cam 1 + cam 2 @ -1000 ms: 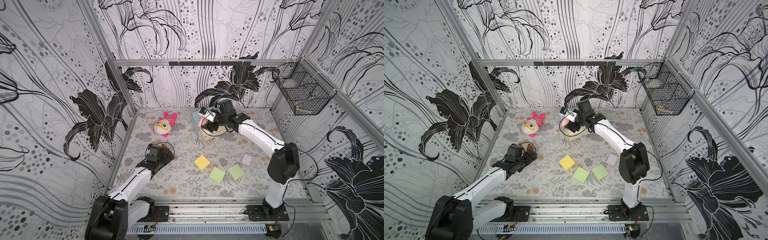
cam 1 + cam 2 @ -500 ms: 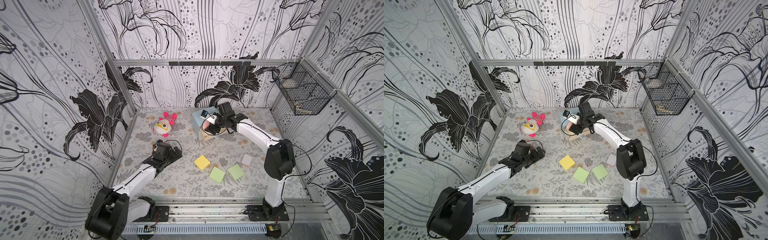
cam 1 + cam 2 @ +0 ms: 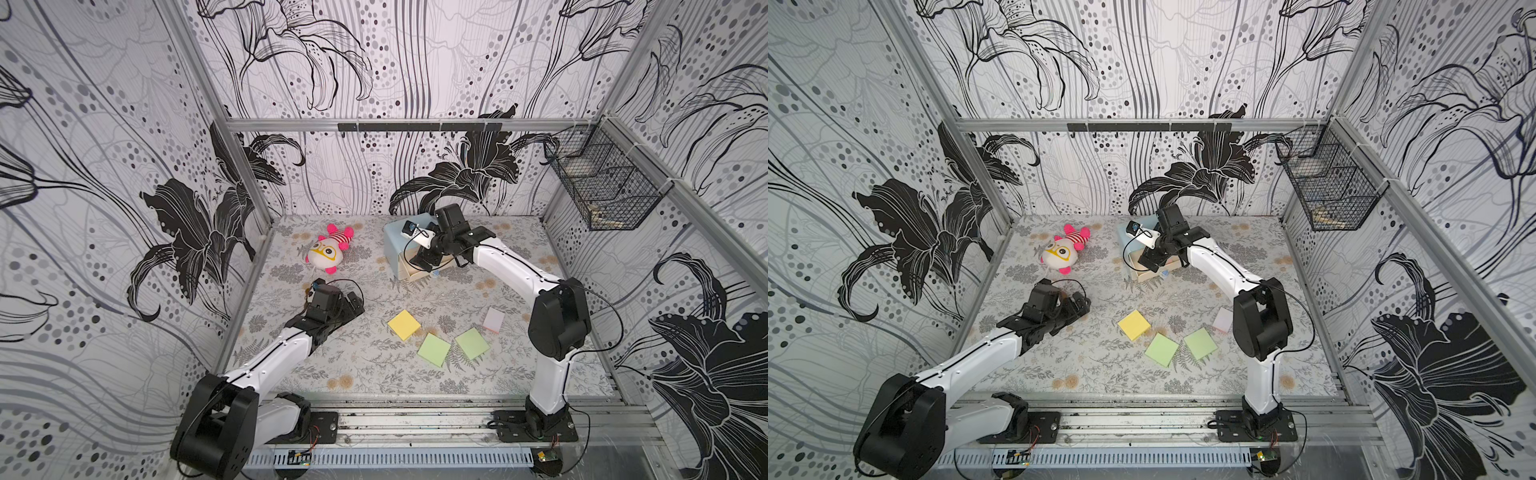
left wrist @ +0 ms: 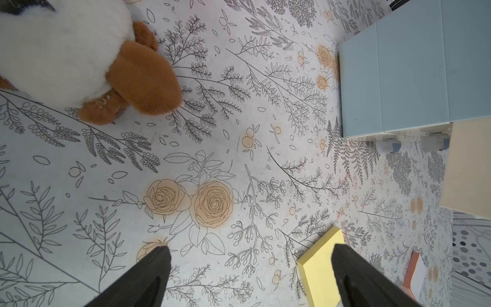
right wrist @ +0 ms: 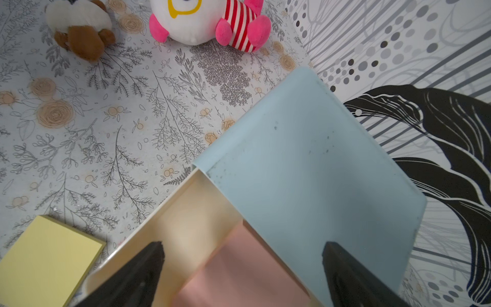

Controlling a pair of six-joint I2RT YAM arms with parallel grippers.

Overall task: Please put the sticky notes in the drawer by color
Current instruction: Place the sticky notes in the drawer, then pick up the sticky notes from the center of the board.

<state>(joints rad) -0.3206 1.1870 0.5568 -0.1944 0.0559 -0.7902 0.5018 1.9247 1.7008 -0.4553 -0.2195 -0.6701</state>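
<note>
Standing toward the back of the table (image 3: pixel 374 374), the drawer chest (image 3: pixel 392 241) is seen with its top drawer (image 5: pixel 186 220) pulled out, and a pink pad (image 5: pixel 239 268) is laid flat inside it. The right pincer (image 5: pixel 243 245) is held just above that drawer, its fingers spread wide and nothing pinched. Nearer the front, four more sticky notes are laid out: a yellow pad (image 3: pixel 404 325), a green pad (image 3: pixel 433 350), a second green pad (image 3: pixel 471 343) just beside it, and a pale pink pad (image 3: pixel 493 320) close to the right arm. The left pincer (image 4: pixel 249 248) is likewise spread and empty, low over the table near the yellow pad.

The table is covered by a sheet printed with grey sprigs and orange roses; the walls are papered with black lilies, and a black wire basket (image 3: pixel 602 195) is hung on the right wall.

The pad in the drawer is shown by the right wrist view alone. A brown-and-white plush toy (image 4: pixel 79 53) is shown clearly by the wrist views only; a pink plush toy (image 3: pixel 328 253) is seen in both top views, apart from the chest.
</note>
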